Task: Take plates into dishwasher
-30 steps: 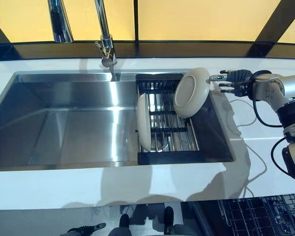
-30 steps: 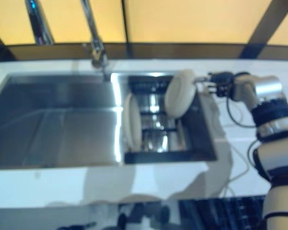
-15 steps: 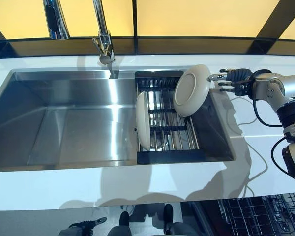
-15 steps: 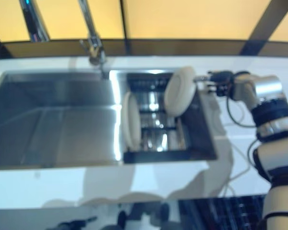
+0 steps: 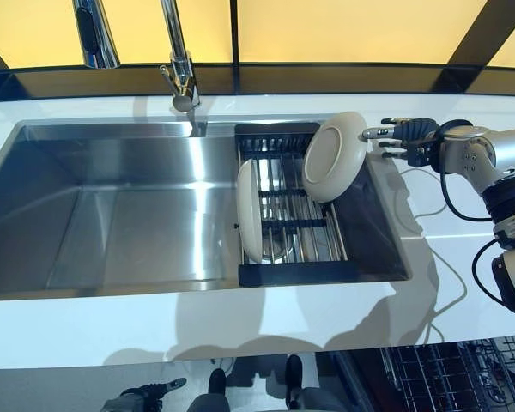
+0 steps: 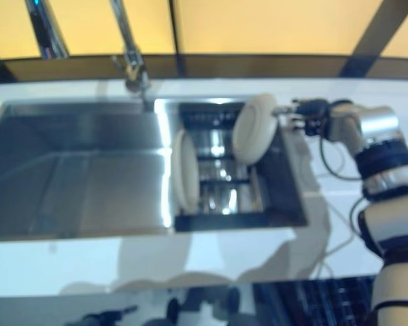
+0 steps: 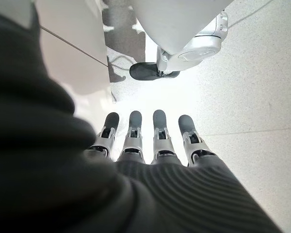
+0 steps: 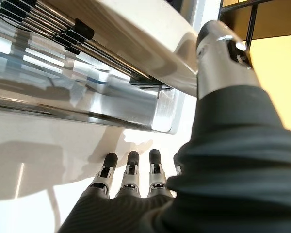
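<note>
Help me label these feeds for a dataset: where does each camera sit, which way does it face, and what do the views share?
Left eye: on the head, looking down at the sink, rack, two plates; right hand beside the tilted plate.
Right eye: same scene, slightly offset.
Left wrist: on the left arm, facing the floor; left hand, fingers straight.
Right wrist: on the right arm, facing the rack and the tilted plate's rim.
Shared: tilted plate.
</note>
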`<state>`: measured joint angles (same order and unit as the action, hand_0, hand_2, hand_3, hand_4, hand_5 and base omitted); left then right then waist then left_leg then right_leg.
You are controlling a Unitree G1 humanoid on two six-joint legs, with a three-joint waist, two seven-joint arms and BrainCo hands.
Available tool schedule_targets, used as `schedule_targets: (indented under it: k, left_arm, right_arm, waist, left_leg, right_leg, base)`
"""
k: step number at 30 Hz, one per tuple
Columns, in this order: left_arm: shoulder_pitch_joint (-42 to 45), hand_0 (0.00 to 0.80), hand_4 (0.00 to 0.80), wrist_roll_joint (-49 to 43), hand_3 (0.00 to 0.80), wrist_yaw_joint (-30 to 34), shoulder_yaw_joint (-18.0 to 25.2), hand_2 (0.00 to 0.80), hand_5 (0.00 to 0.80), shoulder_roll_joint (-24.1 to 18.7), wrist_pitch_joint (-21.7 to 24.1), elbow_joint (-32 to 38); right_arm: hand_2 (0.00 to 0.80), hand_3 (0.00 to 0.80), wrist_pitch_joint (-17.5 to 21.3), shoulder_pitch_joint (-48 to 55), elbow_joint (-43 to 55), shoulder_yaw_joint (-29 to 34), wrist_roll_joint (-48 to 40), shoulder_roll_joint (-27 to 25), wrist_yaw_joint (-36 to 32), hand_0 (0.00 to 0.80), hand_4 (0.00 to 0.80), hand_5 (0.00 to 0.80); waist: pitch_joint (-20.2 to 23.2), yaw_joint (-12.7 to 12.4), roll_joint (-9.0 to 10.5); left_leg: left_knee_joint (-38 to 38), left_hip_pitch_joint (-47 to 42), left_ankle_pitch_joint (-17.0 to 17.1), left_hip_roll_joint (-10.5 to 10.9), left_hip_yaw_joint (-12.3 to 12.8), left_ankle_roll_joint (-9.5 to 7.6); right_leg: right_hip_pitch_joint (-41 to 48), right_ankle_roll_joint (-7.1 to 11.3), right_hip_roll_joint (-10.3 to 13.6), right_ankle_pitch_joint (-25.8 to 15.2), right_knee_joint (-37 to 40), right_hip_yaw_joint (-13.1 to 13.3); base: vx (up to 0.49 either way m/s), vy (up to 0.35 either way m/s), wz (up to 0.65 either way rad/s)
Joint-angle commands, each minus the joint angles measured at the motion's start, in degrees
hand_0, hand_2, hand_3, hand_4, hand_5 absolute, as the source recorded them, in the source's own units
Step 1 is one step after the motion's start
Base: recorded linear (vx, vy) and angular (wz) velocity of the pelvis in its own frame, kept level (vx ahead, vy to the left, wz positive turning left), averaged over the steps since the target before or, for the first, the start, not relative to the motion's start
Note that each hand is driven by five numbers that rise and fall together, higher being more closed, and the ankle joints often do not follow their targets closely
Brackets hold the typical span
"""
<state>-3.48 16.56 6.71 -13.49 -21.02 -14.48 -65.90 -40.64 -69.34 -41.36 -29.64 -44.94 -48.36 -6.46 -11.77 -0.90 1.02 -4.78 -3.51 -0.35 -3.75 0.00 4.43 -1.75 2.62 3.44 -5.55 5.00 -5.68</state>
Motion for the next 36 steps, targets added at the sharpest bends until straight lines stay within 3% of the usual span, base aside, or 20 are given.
schedule_targets:
  k: [1, 36]
  left_arm:
    - [-2.44, 0.000, 0.000, 0.02, 0.000, 0.09, -3.94, 0.000, 0.000, -1.67, -0.53, -3.24]
    - [-3.55, 0.000, 0.000, 0.88, 0.000, -0.27, -3.94, 0.000, 0.000, -1.46, -1.40, -3.47]
  right_arm:
    - [0.000, 0.000, 2.60, -4.02, 0.93, -0.15, -1.27, -0.34, 0.54, 0.000, 0.000, 0.000]
    - [0.000, 0.000, 0.24, -3.86, 1.90, -1.05, -0.63, 1.79, 1.44, 0.000, 0.000, 0.000]
  waist:
    - [1.22, -1.61, 2.44]
    - [0.74, -2.07, 3.12]
  left_leg:
    - [-0.22, 2.44, 2.26, 1.38, 1.63, 0.48]
    - [-0.22, 2.49, 2.37, 1.46, 1.66, 0.23]
  right_leg:
    - [2.53, 4.38, 2.72, 1.10, 0.00, -0.61]
    - [2.62, 4.59, 2.92, 0.90, 0.00, -0.91]
  base:
    - [0.000, 0.000, 0.00]
    - [0.000, 0.000, 0.00]
